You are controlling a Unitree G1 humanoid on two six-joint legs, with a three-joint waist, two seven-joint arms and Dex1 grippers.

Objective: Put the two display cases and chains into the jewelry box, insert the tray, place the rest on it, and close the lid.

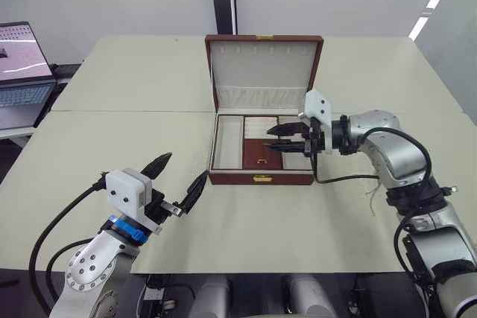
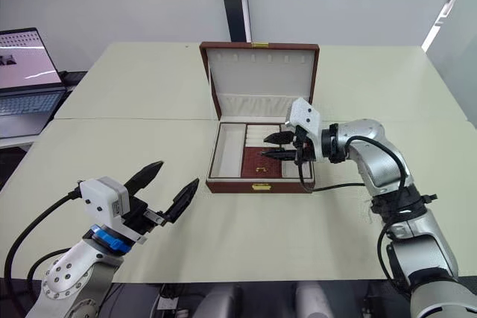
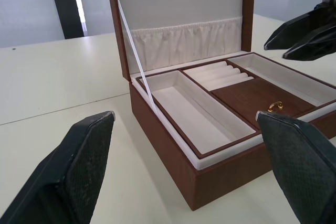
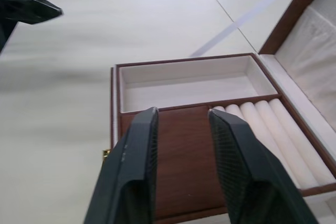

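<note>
Table [image 1: 112, 139]: pale, two tops butted together, seam running across behind the box's base.

Jewelry box [image 1: 261, 176]: brown, sits mid-table, lid [image 1: 264, 72] standing upright, cream lining and gathered pocket inside. Tray [image 3: 210, 108] seated in the base: long empty compartment on the robot's left, ring rolls [image 4: 278, 135] at the back, small brown lidded section [image 1: 261, 156] with a gold clasp at centre front.

Laptop [image 1: 22, 72]: open, screen lit, on a separate surface far left.

Right gripper [image 1: 287, 138]: reaches in from the right, hovers over the tray's lidded section, fingers parted by a narrow gap, nothing between them.

Left gripper [image 1: 179, 176]: in front of the box and to its left, above bare table, fingers spread wide, empty.
</note>
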